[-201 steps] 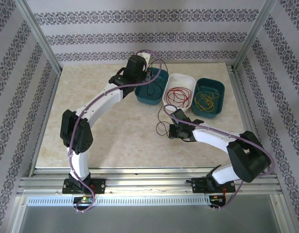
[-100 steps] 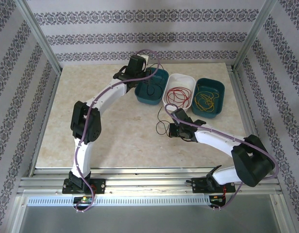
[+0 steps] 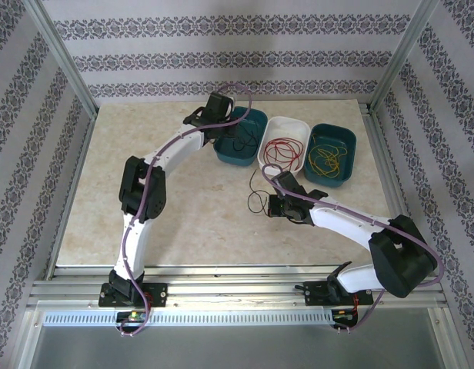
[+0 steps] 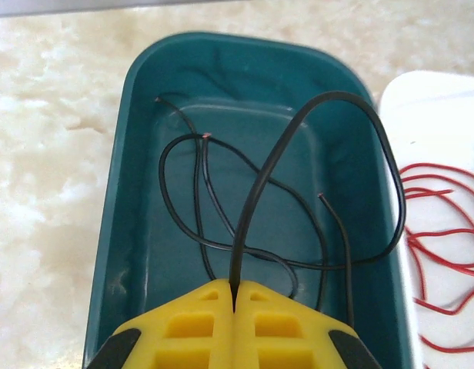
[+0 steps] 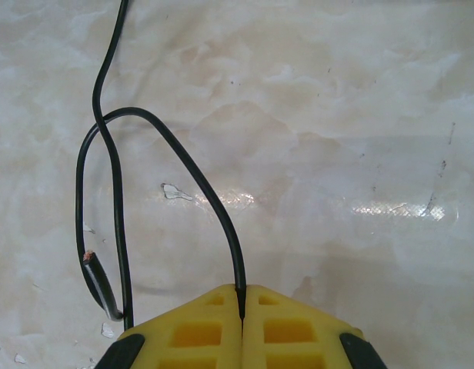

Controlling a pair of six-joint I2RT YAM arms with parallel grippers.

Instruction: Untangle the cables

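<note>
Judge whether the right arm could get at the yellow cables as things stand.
Probably not yet. The yellow cables lie in an open-topped bin and the way there looks free, but the right gripper is shut on a black cable, so it would have to let go first.

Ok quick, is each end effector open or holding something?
Left end effector: closed, holding a black cable.
Right end effector: closed, holding a black cable too.

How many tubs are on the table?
3, in a row: left teal tub, white tub in the middle, right teal tub. None seems hidden.
</note>
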